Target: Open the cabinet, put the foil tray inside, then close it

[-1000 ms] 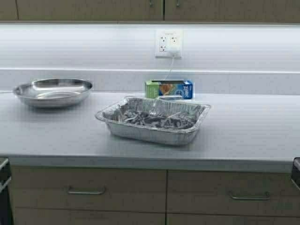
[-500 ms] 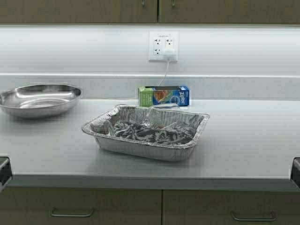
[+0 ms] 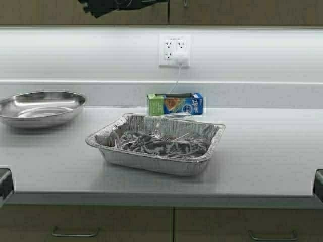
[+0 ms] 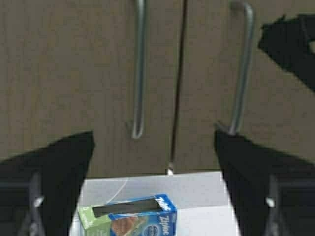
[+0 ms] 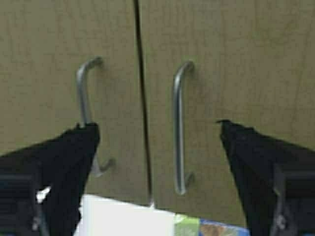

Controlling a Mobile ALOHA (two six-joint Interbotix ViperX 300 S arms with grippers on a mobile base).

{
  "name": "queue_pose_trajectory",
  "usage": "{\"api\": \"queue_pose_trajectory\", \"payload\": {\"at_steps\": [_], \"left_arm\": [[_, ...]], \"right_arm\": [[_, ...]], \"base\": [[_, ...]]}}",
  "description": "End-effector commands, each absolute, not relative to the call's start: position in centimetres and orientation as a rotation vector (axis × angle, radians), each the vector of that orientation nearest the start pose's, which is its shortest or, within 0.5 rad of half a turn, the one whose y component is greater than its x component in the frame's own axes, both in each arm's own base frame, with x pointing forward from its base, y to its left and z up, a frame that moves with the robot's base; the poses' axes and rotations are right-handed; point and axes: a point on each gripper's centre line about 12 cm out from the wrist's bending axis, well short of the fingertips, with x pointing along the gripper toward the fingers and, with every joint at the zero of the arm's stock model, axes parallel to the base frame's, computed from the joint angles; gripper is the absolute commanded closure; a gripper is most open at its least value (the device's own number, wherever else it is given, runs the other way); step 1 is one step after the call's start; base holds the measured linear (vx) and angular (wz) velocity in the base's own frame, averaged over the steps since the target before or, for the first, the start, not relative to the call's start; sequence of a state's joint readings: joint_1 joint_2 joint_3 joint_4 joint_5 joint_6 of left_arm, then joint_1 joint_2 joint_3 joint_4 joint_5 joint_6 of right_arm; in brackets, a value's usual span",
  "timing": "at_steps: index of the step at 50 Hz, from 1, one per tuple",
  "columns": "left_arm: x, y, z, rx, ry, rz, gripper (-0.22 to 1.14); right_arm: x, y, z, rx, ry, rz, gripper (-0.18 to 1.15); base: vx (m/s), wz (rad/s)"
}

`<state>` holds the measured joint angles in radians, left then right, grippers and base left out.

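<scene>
On the grey tabletop (image 3: pixel 262 151) in front of me sits the crinkled rectangular aluminium foil tray (image 3: pixel 156 143). Well to its left rests the round steel bowl (image 3: pixel 40 107). Just behind the tray stands the small cardboard bag box (image 3: pixel 175 104), below the white wall outlet (image 3: pixel 174 50). Above everything hangs the tan two-door wall cabinet (image 3: pixel 242 11).

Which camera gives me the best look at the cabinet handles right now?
The right wrist view: both cabinet handles show nearly whole, either side of the door seam, framed by the open right gripper. The left wrist view shows both too, with the left one's top cut off. The high view catches only the cabinet's bottom edge.
</scene>
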<state>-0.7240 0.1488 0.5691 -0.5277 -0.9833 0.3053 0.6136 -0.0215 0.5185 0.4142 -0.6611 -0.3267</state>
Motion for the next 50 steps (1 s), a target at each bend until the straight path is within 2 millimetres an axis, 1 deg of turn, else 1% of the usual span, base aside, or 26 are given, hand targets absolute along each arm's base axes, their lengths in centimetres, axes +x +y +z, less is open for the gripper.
{"api": "queue_pose_trajectory", "payload": {"at_steps": [1, 4, 9, 18, 28, 33, 36, 39, 41, 45, 47, 48, 49, 50], "left_arm": [[37.9, -26.3, 24.7, -0.153, -0.209, -0.259, -0.1], [38.9, -26.8, 24.5, -0.158, -0.218, -0.249, -0.1], [40.7, -26.9, 24.2, -0.165, -0.229, -0.227, -0.1], [42.6, -27.2, 24.3, -0.176, -0.252, -0.205, -0.1], [43.6, -26.9, 24.7, -0.182, -0.269, -0.19, -0.1], [43.9, -26.9, 24.9, -0.185, -0.272, -0.188, -0.05], [44.2, -27.2, 25.0, -0.188, -0.271, -0.192, 0.05], [44.7, -27.8, 25.0, -0.189, -0.256, -0.205, 0.24], [45.2, -28.0, 25.0, -0.19, -0.235, -0.215, 0.41], [45.8, -28.7, 25.1, -0.191, -0.173, -0.25, 0.84], [46.0, -28.8, 25.0, -0.19, -0.135, -0.266, 1.01], [46.1, -28.8, 25.0, -0.19, -0.115, -0.274, 1.05], [46.1, -28.8, 24.9, -0.191, -0.099, -0.28, 1.06], [46.0, -28.7, 24.8, -0.19, -0.081, -0.287, 1.04]], "right_arm": [[39.0, 23.0, 31.2, 0.072, -0.147, 0.303, -0.06], [39.7, 23.3, 31.2, 0.061, -0.148, 0.288, -0.05], [40.5, 23.6, 31.3, 0.057, -0.154, 0.274, -0.05], [42.1, 23.9, 31.3, 0.067, -0.159, 0.254, -0.05], [43.3, 24.5, 30.7, 0.066, -0.157, 0.251, -0.05], [43.8, 24.9, 30.6, 0.074, -0.159, 0.251, 0.0], [44.2, 25.1, 30.5, 0.083, -0.156, 0.246, 0.09], [44.6, 25.3, 30.3, 0.1, -0.148, 0.237, 0.28], [44.9, 25.3, 30.2, 0.117, -0.141, 0.227, 0.45], [45.0, 25.2, 30.1, 0.139, -0.128, 0.218, 0.84], [44.9, 25.2, 30.2, 0.142, -0.123, 0.219, 1.0], [44.7, 25.1, 30.2, 0.143, -0.118, 0.22, 1.04], [44.6, 25.0, 30.2, 0.142, -0.114, 0.222, 1.05], [44.2, 24.8, 30.3, 0.145, -0.106, 0.226, 1.03]], "base": [[0.0, 0.0], [0.0, 0.0], [0.0, 0.0], [0.0, 0.0], [0.0, 0.0], [-0.01, 0.0], [-0.02, 0.0], [-0.03, -0.01], [-0.03, -0.02], [-0.05, -0.04], [-0.06, -0.03], [-0.07, 0.0], [-0.07, 0.04], [-0.07, 0.08]]}}
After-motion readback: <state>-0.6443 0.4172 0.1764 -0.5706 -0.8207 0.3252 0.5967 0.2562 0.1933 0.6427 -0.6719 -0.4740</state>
